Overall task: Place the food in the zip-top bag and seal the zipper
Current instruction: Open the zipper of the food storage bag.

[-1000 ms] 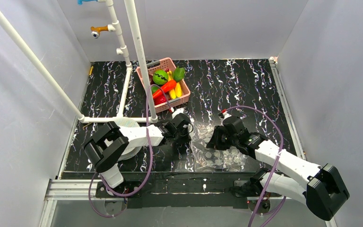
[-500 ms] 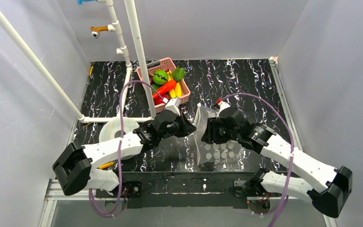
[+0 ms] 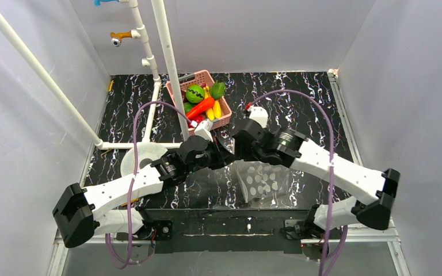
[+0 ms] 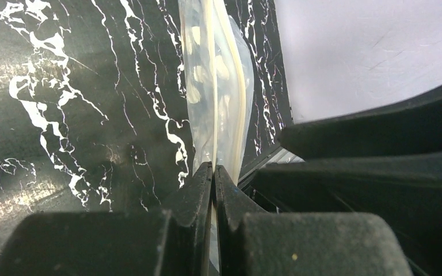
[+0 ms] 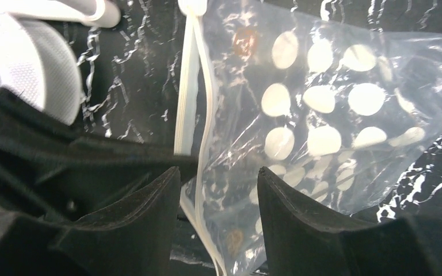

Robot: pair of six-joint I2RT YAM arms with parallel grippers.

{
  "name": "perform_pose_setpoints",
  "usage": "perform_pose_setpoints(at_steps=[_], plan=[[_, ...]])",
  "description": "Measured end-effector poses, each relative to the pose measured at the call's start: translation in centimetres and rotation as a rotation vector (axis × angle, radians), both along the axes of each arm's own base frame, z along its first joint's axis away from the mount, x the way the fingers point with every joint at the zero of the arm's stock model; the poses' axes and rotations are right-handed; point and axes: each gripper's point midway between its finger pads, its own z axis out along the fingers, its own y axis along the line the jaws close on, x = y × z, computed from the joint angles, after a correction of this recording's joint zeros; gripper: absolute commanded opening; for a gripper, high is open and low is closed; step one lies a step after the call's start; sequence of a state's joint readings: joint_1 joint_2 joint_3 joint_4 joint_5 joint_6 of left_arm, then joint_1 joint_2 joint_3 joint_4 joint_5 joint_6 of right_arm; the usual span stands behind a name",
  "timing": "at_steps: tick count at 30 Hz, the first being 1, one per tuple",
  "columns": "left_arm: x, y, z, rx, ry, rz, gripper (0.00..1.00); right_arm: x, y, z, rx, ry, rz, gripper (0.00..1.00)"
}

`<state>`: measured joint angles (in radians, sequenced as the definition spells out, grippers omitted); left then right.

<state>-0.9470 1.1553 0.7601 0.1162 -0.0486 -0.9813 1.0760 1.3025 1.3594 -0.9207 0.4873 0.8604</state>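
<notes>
The white pipe upright [image 3: 171, 69] stands close at the pink basket's [image 3: 223, 119] left corner, barring a reach from that side. The basket's right side is open, with bare table [image 3: 305, 80] beyond. Just near of the basket, the left gripper [image 4: 213, 172] and the right gripper [image 5: 218, 178] crowd mid-table (the zip-top bag [image 3: 263, 183] hangs between them). A white roll [image 3: 135, 156] lies at the left.

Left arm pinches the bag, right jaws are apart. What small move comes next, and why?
Probably close the right gripper on the free lip of the zip-top bag. Its fingers stand open with the zipper showing between them, while the left gripper is shut on the bag's edge. Two grips would let the arms spread the mouth; the food lies in the pink basket.
</notes>
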Motion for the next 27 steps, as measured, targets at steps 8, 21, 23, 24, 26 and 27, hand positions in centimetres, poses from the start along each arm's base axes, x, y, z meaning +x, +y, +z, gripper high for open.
perform_pose_setpoints(at_steps=[8,21,23,24,26,27], plan=[[-0.3,0.2,-0.3,0.006,0.026,0.016,0.00,1.4,1.0,-1.1,-0.163,-0.017,-0.050,0.58],[-0.7,2.4,0.3,0.021,0.021,0.070,0.00,-0.5,-0.7,-5.7,-0.433,0.016,-0.105,0.44],[-0.8,2.6,0.3,0.025,0.021,0.077,0.00,-0.7,-1.3,-5.8,-0.423,0.012,-0.108,0.42],[-0.7,2.8,0.3,0.027,0.020,0.083,0.00,-0.8,-1.6,-5.7,-0.419,0.010,-0.110,0.41],[-0.7,3.0,0.3,0.031,0.018,0.092,0.00,-1.0,-2.1,-5.3,-0.394,0.002,-0.111,0.30],[-0.7,3.1,0.3,0.033,0.017,0.096,0.00,-1.0,-2.2,-5.1,-0.381,-0.002,-0.108,0.20]])
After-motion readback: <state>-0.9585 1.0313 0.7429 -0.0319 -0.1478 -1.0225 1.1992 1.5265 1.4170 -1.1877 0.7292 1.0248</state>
